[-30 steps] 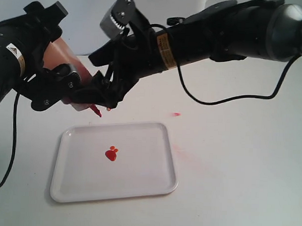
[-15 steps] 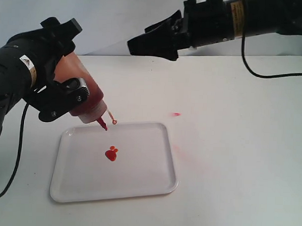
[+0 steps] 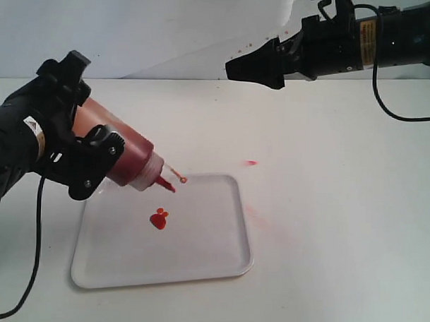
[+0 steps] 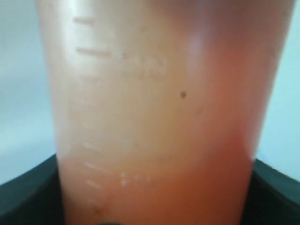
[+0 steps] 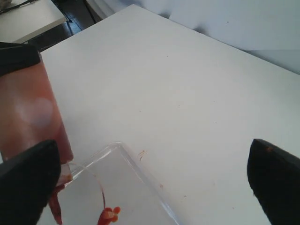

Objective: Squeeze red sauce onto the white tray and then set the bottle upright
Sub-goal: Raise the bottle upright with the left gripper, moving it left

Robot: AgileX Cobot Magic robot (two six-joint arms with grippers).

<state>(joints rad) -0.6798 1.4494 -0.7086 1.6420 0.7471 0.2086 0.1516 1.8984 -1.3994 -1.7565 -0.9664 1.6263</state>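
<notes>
The left gripper [image 3: 87, 132] clamps the bottle [image 3: 130, 156], its long axis slanting nozzle-down over the white tray [image 3: 235, 232]; the right gripper [image 3: 252, 67] hangs spread, well away

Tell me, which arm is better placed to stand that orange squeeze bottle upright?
Left. The left pincer holds the translucent orange plastic squeeze bottle, tilted nozzle-down over the flat white plastic tray with its dark-red sauce blob. The right pincer hangs open, well apart from it.
</notes>
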